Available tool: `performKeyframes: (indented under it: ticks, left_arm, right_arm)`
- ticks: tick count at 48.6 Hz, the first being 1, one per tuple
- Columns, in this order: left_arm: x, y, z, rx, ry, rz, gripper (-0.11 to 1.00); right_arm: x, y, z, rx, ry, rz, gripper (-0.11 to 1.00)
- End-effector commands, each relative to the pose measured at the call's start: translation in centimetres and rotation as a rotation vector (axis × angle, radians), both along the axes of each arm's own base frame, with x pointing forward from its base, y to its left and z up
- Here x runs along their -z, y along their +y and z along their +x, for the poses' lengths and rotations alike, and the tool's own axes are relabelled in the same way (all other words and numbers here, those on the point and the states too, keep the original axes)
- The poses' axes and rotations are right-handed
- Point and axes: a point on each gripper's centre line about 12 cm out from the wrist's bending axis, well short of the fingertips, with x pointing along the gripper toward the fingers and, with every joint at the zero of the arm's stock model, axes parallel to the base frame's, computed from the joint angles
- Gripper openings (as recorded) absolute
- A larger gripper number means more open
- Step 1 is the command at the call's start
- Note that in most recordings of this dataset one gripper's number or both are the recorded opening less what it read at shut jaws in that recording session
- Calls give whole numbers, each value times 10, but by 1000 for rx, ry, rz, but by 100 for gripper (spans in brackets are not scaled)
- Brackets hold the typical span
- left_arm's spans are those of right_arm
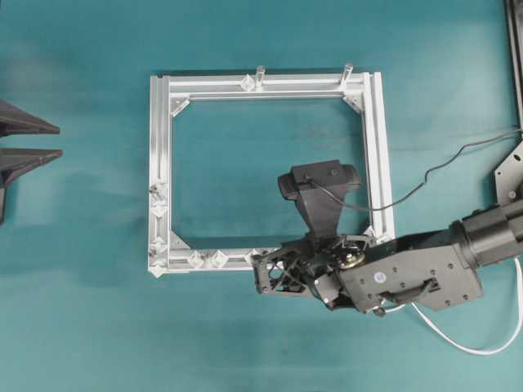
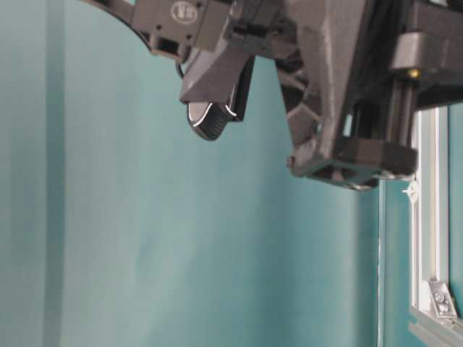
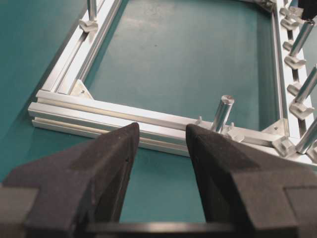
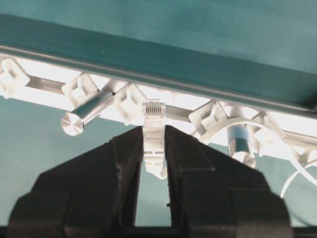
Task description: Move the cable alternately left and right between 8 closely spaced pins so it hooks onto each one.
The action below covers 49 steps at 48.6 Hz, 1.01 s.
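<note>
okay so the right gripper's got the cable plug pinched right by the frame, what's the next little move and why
Probably carry the plug sideways past the nearest pin so the trailing cable hooks on it. The right gripper holds the plug upright against the bottom rail, and the cable already curves around a pin beside it, so the next one in the row looks due. The left gripper sits open, apart.

From my feeds the frame (image 1: 159, 163) reads as brushed silver aluminium, bright and grooved. The posts (image 3: 221, 113) look like smooth turned metal with a dull sheen. The pins (image 4: 129, 101) seem solid silvery metal. The cable (image 4: 154, 136) ends in a clear, glossy plug. The surface (image 1: 82, 310) is matt teal, possibly cloth.
</note>
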Motion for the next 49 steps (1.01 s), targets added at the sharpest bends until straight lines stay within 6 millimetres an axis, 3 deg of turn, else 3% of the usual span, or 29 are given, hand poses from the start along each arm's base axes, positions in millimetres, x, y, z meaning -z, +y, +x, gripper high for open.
performKeyframes:
  ticks: [1, 35, 49]
  left_arm:
    - [-7, 1, 2, -4, -18, 4, 50]
    - [-7, 1, 2, -4, -18, 4, 50]
    - [-7, 1, 2, -4, -18, 4, 50]
  right_arm:
    - [-13, 3, 3, -1, -35, 14, 16]
    - [-13, 4, 4, -1, -34, 14, 16]
    - [-13, 16, 3, 2, -43, 24, 16]
